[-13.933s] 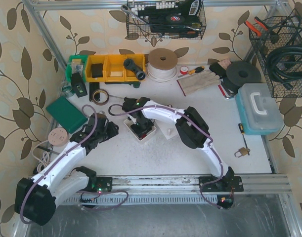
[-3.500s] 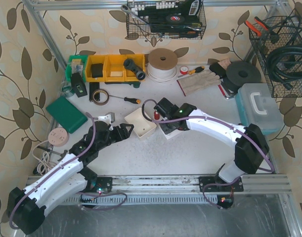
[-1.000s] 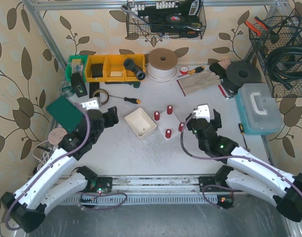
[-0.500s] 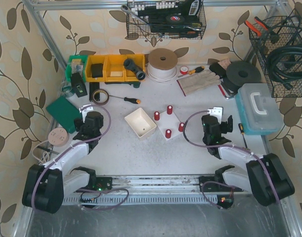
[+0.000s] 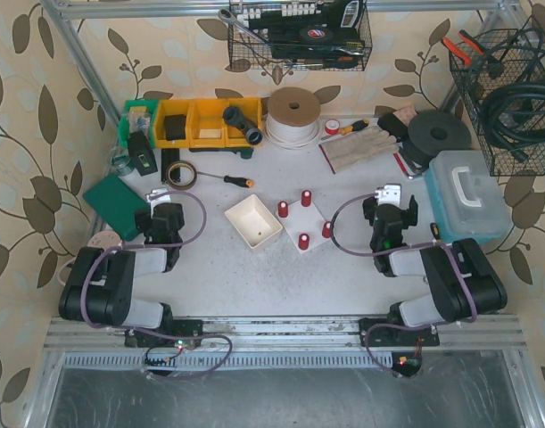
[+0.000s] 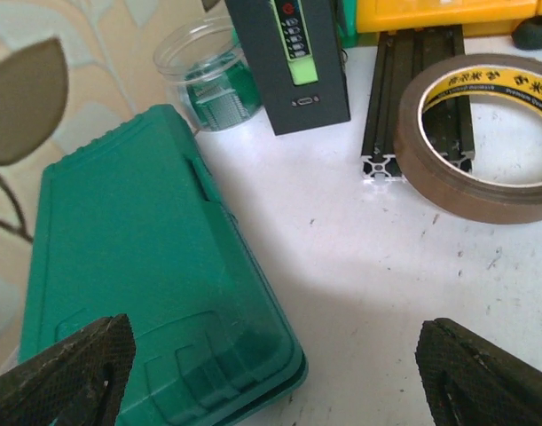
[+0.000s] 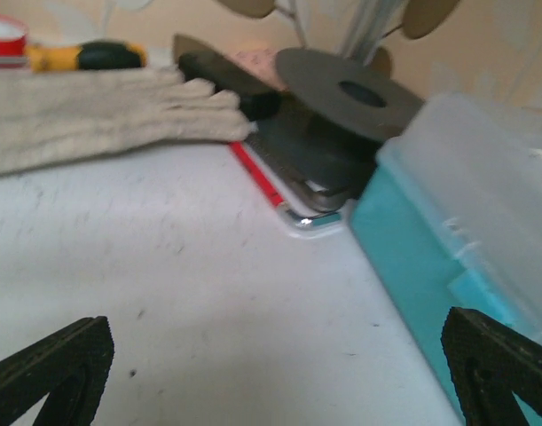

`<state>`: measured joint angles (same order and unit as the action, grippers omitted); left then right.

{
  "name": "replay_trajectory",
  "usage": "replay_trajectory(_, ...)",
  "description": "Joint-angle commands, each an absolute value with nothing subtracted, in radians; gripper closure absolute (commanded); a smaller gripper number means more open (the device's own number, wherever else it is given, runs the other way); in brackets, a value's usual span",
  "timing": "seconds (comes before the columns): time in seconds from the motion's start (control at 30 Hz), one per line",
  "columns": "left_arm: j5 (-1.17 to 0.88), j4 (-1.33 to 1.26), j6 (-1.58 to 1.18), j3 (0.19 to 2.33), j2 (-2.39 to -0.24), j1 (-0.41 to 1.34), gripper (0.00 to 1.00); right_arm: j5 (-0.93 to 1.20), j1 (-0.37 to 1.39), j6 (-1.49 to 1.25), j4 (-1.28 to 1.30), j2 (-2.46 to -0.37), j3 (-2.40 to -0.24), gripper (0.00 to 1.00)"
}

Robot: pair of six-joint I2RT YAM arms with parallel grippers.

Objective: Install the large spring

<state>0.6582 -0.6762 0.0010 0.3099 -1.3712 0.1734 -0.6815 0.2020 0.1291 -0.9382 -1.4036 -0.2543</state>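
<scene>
A white base plate (image 5: 313, 219) with several red posts (image 5: 283, 209) sits mid-table in the top view, next to a white tray (image 5: 252, 221). I cannot make out the large spring in any view. Both arms are folded back low near their bases. My left gripper (image 5: 162, 214) (image 6: 275, 377) stands open and empty over bare table beside a green case (image 6: 137, 293), its fingertips (image 6: 75, 368) at the frame's bottom corners. My right gripper (image 5: 391, 207) (image 7: 278, 377) is open and empty too, facing a teal toolbox (image 7: 466, 248), well right of the posts.
A brown tape roll (image 6: 483, 133), a black rail (image 6: 412, 98) and a black device (image 6: 288, 62) lie ahead of the left gripper. Work gloves (image 7: 93, 115) and a dark disc (image 7: 350, 89) lie beyond the right one. A padlock (image 5: 437, 273) sits near the right arm.
Over the last second both arms have folded down, the left toward the green case, the right toward the toolbox. Both grippers stay open and empty.
</scene>
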Motion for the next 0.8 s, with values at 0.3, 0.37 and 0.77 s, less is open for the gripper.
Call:
replay_trajectory(0.3, 0.475, -0.889, 0.070, 0.323, -1.508, 0.124, 0.11, -0.383, 0.129, 0.148, -1.017, -1.502, -0.276, 0.00)
replay_trajectory(0.37, 0.473, -0.868, 0.065, 0.330, -1.504, 0.124, 0.11, -0.377, 0.125, 0.158, -1.028, -1.523, -0.291, 0.00)
replay_trajectory(0.77, 0.473, -0.873, 0.066, 0.326, -1.500, 0.124, 0.10, -0.358, 0.110, 0.141, -0.960, -1.507, -0.313, 0.00)
